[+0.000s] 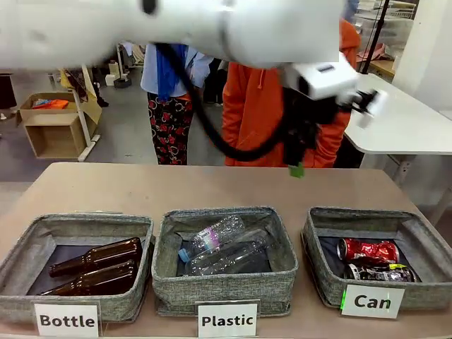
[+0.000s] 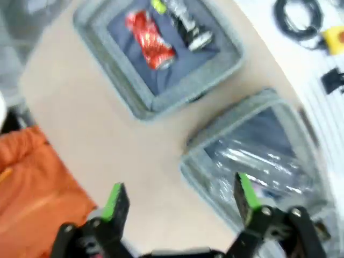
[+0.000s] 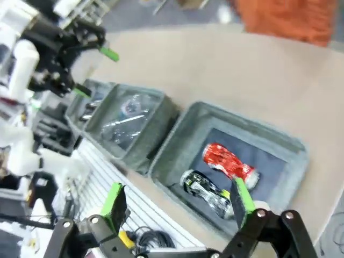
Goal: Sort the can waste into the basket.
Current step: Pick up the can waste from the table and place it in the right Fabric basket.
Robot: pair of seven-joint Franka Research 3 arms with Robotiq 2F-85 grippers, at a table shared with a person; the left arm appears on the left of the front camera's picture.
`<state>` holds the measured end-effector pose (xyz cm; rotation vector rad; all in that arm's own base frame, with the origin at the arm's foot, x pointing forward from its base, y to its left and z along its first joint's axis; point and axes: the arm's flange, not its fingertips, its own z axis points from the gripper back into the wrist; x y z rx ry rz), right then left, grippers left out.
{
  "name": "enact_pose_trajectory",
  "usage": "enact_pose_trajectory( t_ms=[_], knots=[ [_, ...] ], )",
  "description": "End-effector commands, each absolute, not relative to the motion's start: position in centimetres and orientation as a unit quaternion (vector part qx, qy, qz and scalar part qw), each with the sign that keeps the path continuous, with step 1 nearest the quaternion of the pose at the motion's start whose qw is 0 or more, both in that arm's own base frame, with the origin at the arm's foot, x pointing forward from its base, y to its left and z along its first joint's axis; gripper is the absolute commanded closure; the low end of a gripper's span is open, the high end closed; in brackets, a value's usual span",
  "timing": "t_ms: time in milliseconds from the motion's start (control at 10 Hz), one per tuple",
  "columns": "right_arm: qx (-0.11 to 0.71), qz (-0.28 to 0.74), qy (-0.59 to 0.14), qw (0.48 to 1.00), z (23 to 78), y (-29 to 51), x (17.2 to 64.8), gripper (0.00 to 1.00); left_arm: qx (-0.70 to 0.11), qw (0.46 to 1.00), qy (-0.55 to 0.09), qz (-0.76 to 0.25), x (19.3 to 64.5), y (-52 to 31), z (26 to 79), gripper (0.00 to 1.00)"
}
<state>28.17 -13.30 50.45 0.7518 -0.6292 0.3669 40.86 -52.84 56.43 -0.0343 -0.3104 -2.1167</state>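
Observation:
The grey "Can" basket (image 1: 321,272) stands at the table's front right. Inside it lie a crushed red can (image 1: 367,251) and a dark can with green and white print (image 1: 376,272), side by side. My left gripper (image 1: 296,168) hangs open and empty above the bare table behind the baskets, reaching in from the left. From the left wrist, the gripper (image 2: 180,199) looks down on the basket (image 2: 140,102), red can (image 2: 150,40) and dark can (image 2: 188,27). My right gripper (image 3: 178,201) is open and empty high over the basket (image 3: 177,140), red can (image 3: 228,161) and dark can (image 3: 207,191).
A "Plastic" bin (image 1: 224,282) with clear bottles stands in the middle and a "Bottle" bin (image 1: 21,300) with two brown bottles at the left. A person in an orange hoodie (image 1: 254,106) stands at the far side. The table's far half is bare.

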Motion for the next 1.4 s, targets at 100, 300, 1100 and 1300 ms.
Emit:
enact_pose_trajectory(
  t_ms=[100,300,1100,1300],
  knots=[
    [0.404,0.215,-0.23,0.859,49.7,-5.6,32.6,0.0,-0.053,0.594,-0.213,-0.774,36.5,-34.3,55.9,0.0],
    [0.445,0.244,-0.165,0.846,47.9,1.0,34.6,0.0,-0.148,0.662,-0.242,-0.694,36.2,-24.8,55.4,0.0],
    [0.629,-0.059,0.015,0.775,43.2,3.0,40.4,0.0,-0.706,0.586,-0.29,-0.271,41.4,-2.7,38.1,0.0],
    [0.632,-0.064,-0.012,0.772,41.0,3.0,41.5,0.0,-0.741,0.559,-0.293,-0.228,41.1,-0.6,35.4,0.0]
  ],
)
